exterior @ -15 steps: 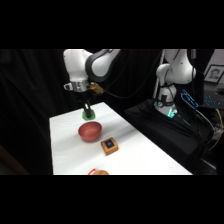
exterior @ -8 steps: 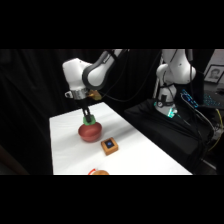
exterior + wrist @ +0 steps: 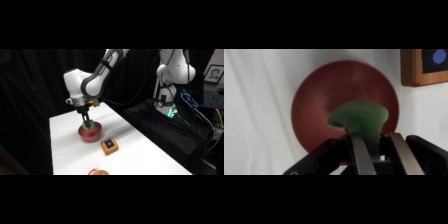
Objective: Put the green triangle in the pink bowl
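Gripper (image 3: 374, 150) clamped on the triangle (image 3: 359, 119), low over the bowl (image 3: 314, 107), so carry looks done, only lowering and letting go left

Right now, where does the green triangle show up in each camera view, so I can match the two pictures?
Side view: the green triangle sits at the gripper's tip, low over the pink bowl, left of centre.
Wrist view: the green triangle is at centre, held between the fingers, with the pink bowl right behind it.
Shared landmark: the orange-brown block with a blue centre, beside the bowl.
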